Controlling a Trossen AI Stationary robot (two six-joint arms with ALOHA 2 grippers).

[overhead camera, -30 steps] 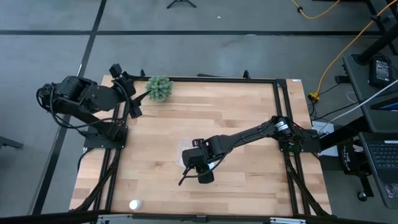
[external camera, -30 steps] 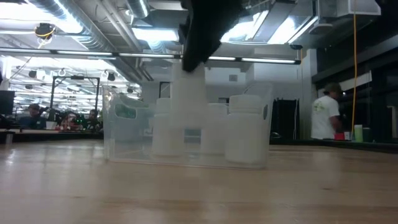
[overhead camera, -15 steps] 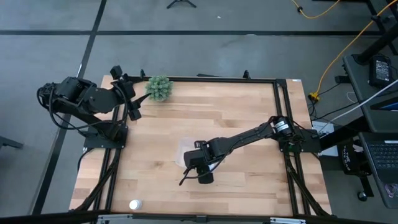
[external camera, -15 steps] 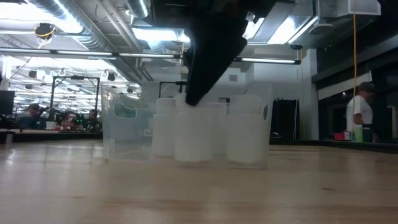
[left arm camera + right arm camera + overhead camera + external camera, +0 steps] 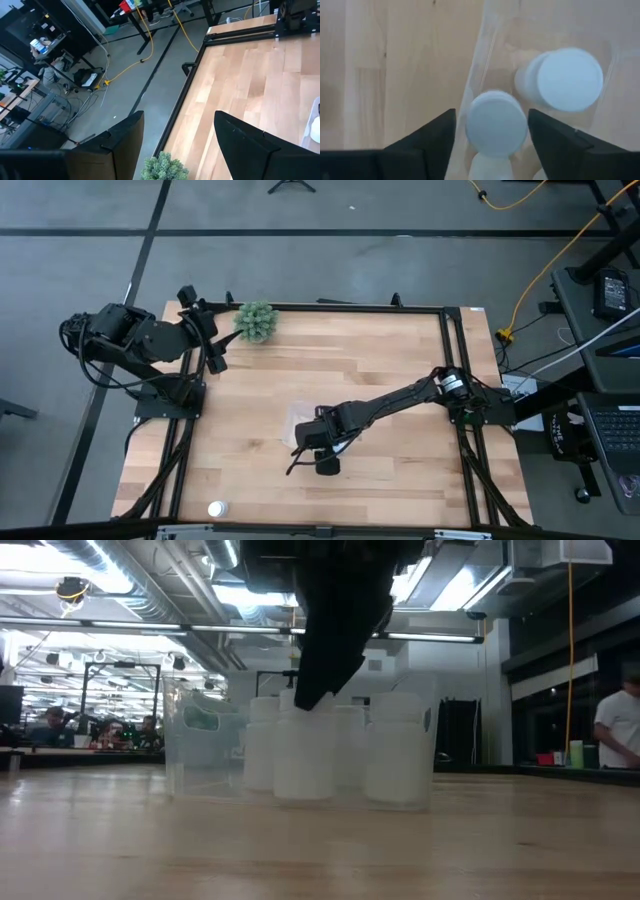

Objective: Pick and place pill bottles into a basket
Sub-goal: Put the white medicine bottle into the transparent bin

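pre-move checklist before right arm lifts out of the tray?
1. Right gripper released: ok, its fingers stand apart with gaps on both sides of the bottle cap.
2. Dropped bottle upright inside the clear tray: ok in the low view.
3. Neighbouring bottle clear of the fingers: ok, it stands beside them, apart.
4. Bottle bottom seated flat on the tray floor: cannot tell.
5. Left gripper out of the way: ok, parked open at the table's far left corner by the plant.
6. Remaining work: not ok, one bottle stands near the table's front edge, outside the tray.
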